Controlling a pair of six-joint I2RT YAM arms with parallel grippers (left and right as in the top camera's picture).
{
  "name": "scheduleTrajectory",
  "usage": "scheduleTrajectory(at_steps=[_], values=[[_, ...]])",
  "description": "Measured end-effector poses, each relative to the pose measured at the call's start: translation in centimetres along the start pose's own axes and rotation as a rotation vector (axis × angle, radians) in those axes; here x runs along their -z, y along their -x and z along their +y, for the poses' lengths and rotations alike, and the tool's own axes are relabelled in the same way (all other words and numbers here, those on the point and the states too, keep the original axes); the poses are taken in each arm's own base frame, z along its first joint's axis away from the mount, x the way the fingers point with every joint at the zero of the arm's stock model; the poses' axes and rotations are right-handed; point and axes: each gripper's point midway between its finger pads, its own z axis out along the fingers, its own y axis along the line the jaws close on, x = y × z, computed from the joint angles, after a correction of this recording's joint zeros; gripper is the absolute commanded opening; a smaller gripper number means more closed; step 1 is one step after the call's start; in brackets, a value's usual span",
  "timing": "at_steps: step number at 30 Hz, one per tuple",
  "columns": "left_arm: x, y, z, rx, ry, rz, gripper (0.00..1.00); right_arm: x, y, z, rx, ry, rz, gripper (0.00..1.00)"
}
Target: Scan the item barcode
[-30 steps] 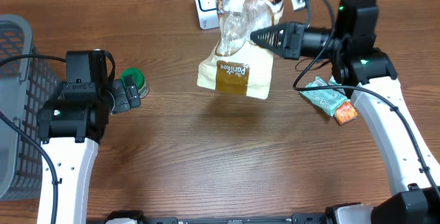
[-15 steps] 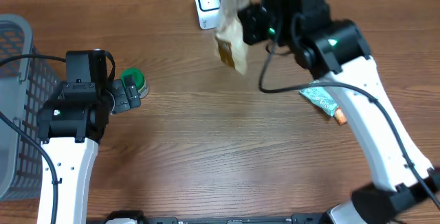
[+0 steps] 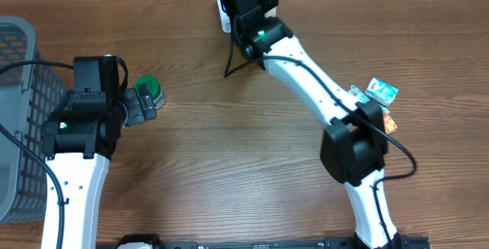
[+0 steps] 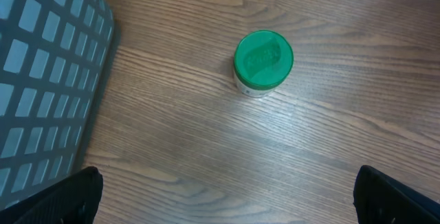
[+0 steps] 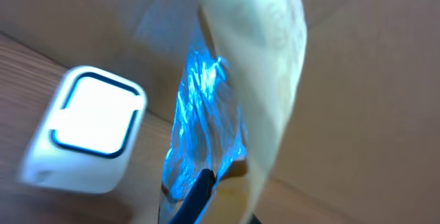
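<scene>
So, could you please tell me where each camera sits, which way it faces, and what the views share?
Overhead: above the table, looking straight down; left arm, right arm, basket, jar, scanner.
Left wrist: on the left arm, looking down at jar and basket; fingers of the open left hand in the bottom corners.
Right wrist: on the right arm, facing the scanner close up; right hand shut on the bag.
Shared: jar and basket, overhead and left wrist; scanner, overhead and right wrist.

Even light; blurred bag [image 5: 203, 121] glares blue.
</scene>
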Motion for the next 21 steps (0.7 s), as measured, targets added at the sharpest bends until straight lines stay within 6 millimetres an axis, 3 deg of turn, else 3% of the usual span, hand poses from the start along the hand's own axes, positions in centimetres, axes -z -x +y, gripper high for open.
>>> scheduleTrajectory(at_steps=[6,17,21], values=[[0.0,0.0,0.0,0.0,0.0,0.0,1.0,-2.3,0.4,0.9,0.166,-0.101,-0.053,0.04],[0.0,0.0,0.0,0.0,0.0,0.0,1.0,-4.7,-3.9,5.2,0.458,-0.029,0.04,0.04],[0.0,0.0,0.0,0.0,0.0,0.0,1.0,-4.7,-4.2,5.6,0.483,-0.011,0.044,0.04]])
